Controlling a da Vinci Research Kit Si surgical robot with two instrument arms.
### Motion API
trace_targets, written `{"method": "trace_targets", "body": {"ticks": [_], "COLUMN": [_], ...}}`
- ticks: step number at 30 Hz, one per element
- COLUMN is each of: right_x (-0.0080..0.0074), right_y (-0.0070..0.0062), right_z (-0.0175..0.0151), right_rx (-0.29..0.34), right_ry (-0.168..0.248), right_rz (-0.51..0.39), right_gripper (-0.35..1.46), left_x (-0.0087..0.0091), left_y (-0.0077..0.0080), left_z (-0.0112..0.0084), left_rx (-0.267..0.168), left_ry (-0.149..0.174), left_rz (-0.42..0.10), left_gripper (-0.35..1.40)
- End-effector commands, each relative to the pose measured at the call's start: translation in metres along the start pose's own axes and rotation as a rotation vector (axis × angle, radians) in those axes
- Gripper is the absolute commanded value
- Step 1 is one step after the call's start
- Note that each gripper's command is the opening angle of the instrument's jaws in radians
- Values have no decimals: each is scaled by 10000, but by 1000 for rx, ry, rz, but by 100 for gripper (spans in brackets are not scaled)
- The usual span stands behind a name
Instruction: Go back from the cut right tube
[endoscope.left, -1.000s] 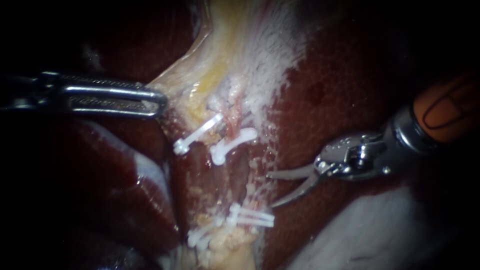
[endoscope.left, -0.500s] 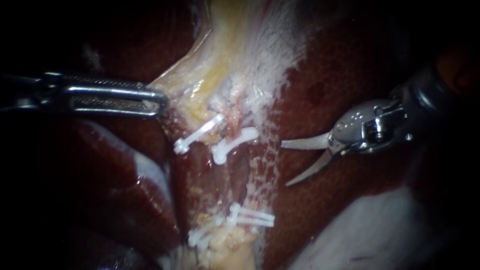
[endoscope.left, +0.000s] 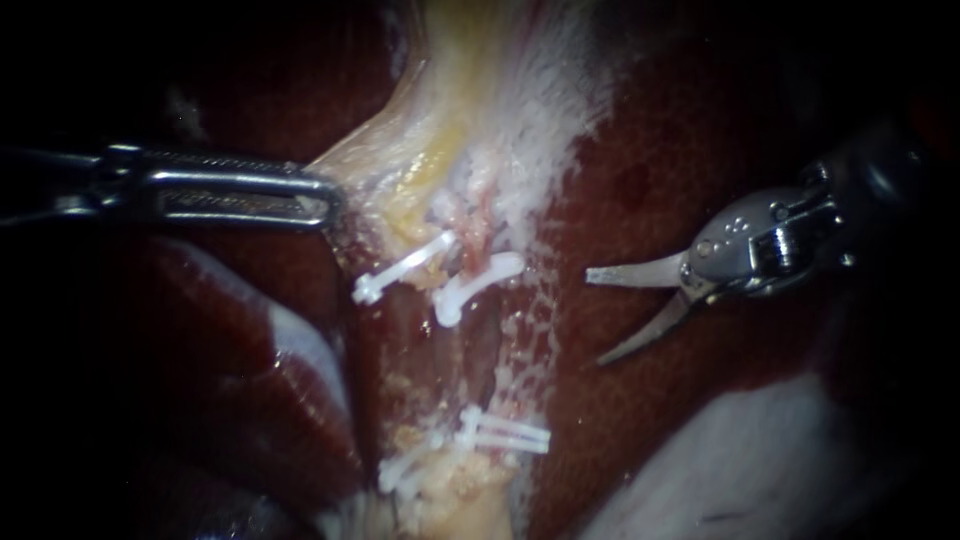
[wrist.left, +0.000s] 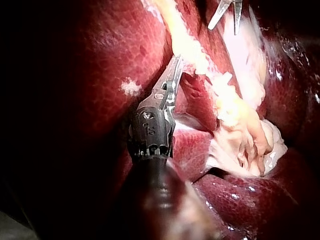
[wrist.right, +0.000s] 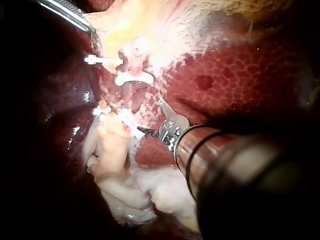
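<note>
We hold our left instrument (endoscope.left: 320, 200) with its jaws clamped on the pale tissue (endoscope.left: 375, 160) beside the upper clips (endoscope.left: 475, 285), while our right instrument (endoscope.left: 597, 318) stands over the liver (endoscope.left: 640, 180), blades apart and empty, well clear of the cut right tube (endoscope.left: 472, 228).

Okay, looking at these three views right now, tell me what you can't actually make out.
- Shaft of the right instrument: endoscope view, lost in darkness.
- Cut ends of the tube by the clips: endoscope view, too small to tell apart.
- Jaw tips of the left instrument: left wrist view, buried in the pale tissue they grip.
- Blades of the right instrument: left wrist view, cut off by the edge.
</note>
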Motion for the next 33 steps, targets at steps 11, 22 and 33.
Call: {"method": "trace_targets", "body": {"ticks": [11,22,33], "right_x": [-3,-4,-4], "right_y": [0,0,0], "right_z": [-2,-2,-3], "right_rx": [0,-4,-5], "right_ry": [-5,-5,-6], "right_rz": [-13,-12,-10], "right_gripper": [143,143,143], "left_x": [41,47,48], "left_y": [3,-1,-2], "left_z": [35,46,51], "left_rx": [-1,12,14], "left_ry": [72,84,88], "left_rz": [-34,-41,-40], "left_gripper": [-20,-20,-18]}}
